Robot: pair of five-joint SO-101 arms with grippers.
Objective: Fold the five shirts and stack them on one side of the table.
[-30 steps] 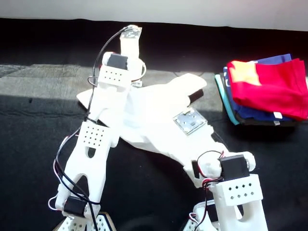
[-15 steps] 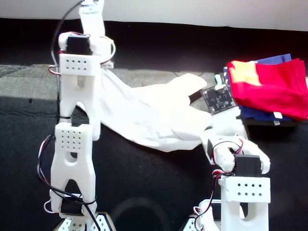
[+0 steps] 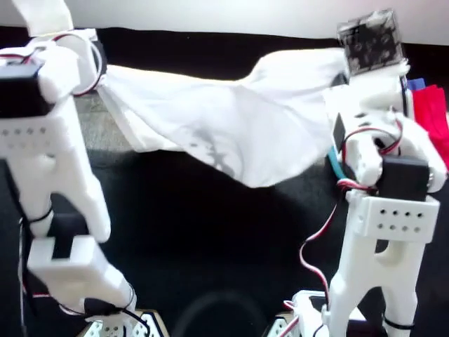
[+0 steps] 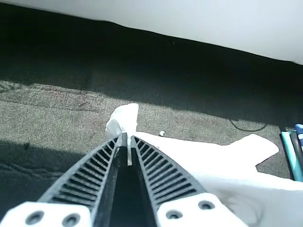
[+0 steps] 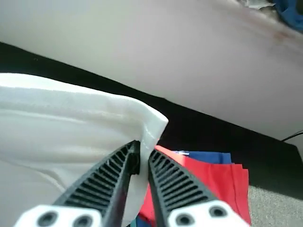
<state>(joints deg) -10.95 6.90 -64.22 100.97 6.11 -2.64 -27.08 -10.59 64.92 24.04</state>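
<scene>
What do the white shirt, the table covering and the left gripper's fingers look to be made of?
White shirt: thin, matte cloth, likely cotton knit; it drapes and creases softly. Table covering: dark felt-like or short-pile fabric, judging by its fuzzy, speckled grain. Left gripper fingers: black hard plastic, probably printed; ribbed, with a dull sheen.

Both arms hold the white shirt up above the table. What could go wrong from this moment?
The left gripper pinches only a small tuft of the white shirt, so the cloth may slip out. The right gripper holds a thin edge near the folded stack; lowering there might drag or disturb it.
</scene>
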